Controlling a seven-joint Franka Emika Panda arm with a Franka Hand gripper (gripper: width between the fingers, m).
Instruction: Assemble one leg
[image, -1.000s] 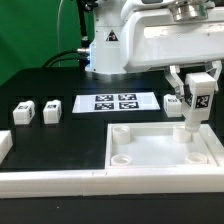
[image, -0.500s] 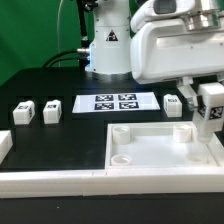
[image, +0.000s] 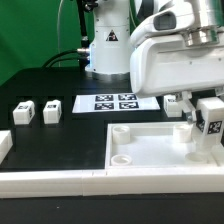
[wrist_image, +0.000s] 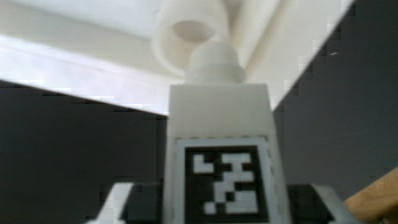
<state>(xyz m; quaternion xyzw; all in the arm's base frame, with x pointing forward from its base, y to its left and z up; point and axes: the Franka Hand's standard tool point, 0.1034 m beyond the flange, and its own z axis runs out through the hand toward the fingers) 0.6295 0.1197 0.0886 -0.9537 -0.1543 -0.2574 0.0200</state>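
Note:
My gripper (image: 208, 112) is shut on a leg (image: 211, 124), a white block with a black-and-white tag. It holds the leg upright over the near right part of the large white panel (image: 150, 150) with round corner sockets. In the wrist view the leg (wrist_image: 221, 120) sits between my fingers (wrist_image: 128, 202), tag facing the camera. Its narrow tip points at a round socket (wrist_image: 183, 38). I cannot tell if the tip touches it. Two more legs (image: 22, 112) (image: 52, 111) lie at the exterior view's left. Another leg (image: 173, 104) lies behind the panel.
The marker board (image: 118, 102) lies flat behind the panel, in front of the arm's base (image: 105, 45). A long white rail (image: 60, 181) runs along the front edge. A white block (image: 4, 145) sits at the far left.
My gripper has carried the leg toward the exterior view's right and then lower, down toward the panel's right side.

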